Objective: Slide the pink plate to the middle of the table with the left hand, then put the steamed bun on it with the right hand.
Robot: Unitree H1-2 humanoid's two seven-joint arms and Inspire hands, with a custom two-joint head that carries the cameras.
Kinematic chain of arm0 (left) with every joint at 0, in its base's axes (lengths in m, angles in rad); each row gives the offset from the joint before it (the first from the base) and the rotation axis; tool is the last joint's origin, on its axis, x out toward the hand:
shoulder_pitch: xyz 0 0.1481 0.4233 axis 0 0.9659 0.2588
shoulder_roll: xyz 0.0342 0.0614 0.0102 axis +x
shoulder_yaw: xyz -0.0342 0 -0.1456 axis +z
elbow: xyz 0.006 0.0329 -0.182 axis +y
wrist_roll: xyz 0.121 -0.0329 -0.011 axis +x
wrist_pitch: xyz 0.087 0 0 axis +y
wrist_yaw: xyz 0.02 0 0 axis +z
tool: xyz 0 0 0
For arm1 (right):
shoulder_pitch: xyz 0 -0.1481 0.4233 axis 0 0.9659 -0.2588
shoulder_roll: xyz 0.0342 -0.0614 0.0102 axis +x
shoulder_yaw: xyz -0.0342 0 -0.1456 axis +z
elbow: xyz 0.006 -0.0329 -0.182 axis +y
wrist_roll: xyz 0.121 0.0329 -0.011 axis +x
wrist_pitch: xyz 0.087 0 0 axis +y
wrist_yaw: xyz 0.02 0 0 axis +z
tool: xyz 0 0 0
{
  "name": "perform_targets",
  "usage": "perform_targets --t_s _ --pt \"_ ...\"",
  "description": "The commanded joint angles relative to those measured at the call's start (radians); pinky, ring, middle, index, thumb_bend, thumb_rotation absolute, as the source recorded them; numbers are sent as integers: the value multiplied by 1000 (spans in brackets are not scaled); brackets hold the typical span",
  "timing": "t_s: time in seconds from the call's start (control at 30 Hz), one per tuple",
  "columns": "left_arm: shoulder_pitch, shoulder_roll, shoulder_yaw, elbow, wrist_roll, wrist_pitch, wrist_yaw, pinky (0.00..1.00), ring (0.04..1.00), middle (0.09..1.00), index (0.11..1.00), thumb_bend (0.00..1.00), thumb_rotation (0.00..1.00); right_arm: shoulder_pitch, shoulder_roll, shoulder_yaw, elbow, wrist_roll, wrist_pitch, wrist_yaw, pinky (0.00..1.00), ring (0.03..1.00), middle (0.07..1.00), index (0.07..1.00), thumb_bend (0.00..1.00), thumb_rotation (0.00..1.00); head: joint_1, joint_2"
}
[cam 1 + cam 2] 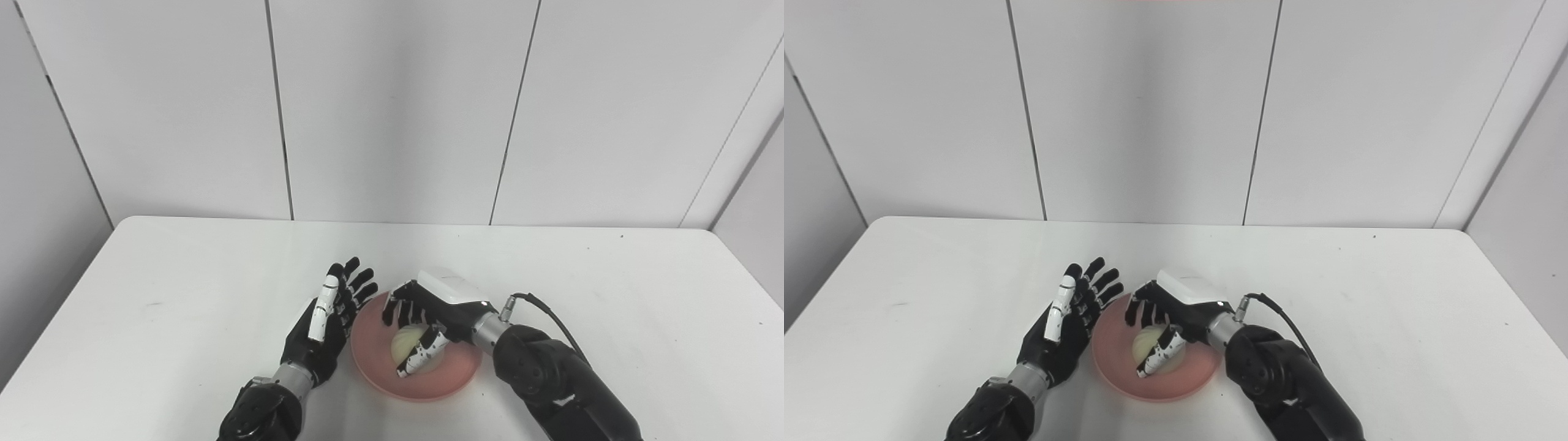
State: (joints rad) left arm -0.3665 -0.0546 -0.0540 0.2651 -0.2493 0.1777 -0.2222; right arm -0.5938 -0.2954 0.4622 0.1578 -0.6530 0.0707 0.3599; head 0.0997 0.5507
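Observation:
The pink plate (454, 375) lies on the white table (184, 275), near its middle and close to the front edge. A pale steamed bun (407, 343) rests on the plate. My right hand (436, 308) reaches over it from the right, fingers curled down behind the bun and thumb across its front, shut on it. My left hand (326, 323) stands open just left of the plate, fingers spread and pointing away, its palm beside the plate's left rim. In the right eye view the bun (1145, 343) sits in the middle of the plate (1189, 378).
A black cable (551, 315) loops from the right wrist above the table. White wall panels stand behind the table's far edge. Bare tabletop stretches to the left, right and back of the plate.

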Motion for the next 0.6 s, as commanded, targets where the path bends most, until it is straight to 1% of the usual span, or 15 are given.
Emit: perform_targets --t_s 0.0,0.03,0.07,0.1,0.2,0.27,0.33,0.37,0.4,0.5,0.53,0.57 --pt "41 -3 -11 38 19 96 21 960 955 967 1000 622 995 -32 -3 9 -44 -41 15 12 448 524 460 531 519 2 0 0" --pt "40 -2 -13 38 20 97 19 964 956 967 999 624 998 -31 -6 10 -62 -59 29 20 471 560 565 633 591 107 1 0" --pt "40 -2 -14 36 20 98 18 969 958 968 998 626 999 -30 -8 12 -81 -79 49 34 482 589 636 699 646 202 1 0" --pt "40 -1 -16 36 20 99 17 972 959 968 996 626 1000 -30 -10 13 -101 -98 72 56 500 635 709 757 702 322 1 0" --pt "39 0 -18 36 18 100 15 972 960 975 992 630 1000 -32 -14 17 -160 -139 133 124 556 752 840 845 808 558 0 -1" --pt "39 -1 -19 38 21 95 18 965 960 980 994 628 1000 -34 -17 16 -194 -154 163 169 574 782 867 876 851 650 0 -1" --pt "39 -3 -16 44 17 85 18 960 962 980 988 622 1000 -37 -20 14 -224 -165 184 208 585 789 878 896 891 729 0 -1" --pt "38 -2 -16 49 18 76 15 959 962 980 986 620 1000 -38 -21 13 -242 -172 191 224 588 790 881 901 902 750 1 -2" --pt "38 -2 -16 53 18 69 12 954 959 969 969 622 1000 -39 -23 12 -254 -177 197 235 591 782 881 909 932 814 1 -2" --pt "37 -1 -16 57 16 67 10 951 956 960 958 626 1000 -38 -23 7 -294 -195 220 264 599 770 876 913 948 879 1 -3" --pt "37 -1 -14 57 15 70 10 953 957 961 966 625 1000 -38 -25 4 -316 -202 233 281 604 768 876 916 953 899 -1 -3" --pt "36 -2 -14 57 14 71 11 952 957 963 981 631 998 -37 -26 3 -330 -207 242 293 610 769 878 922 960 941 -1 -3"
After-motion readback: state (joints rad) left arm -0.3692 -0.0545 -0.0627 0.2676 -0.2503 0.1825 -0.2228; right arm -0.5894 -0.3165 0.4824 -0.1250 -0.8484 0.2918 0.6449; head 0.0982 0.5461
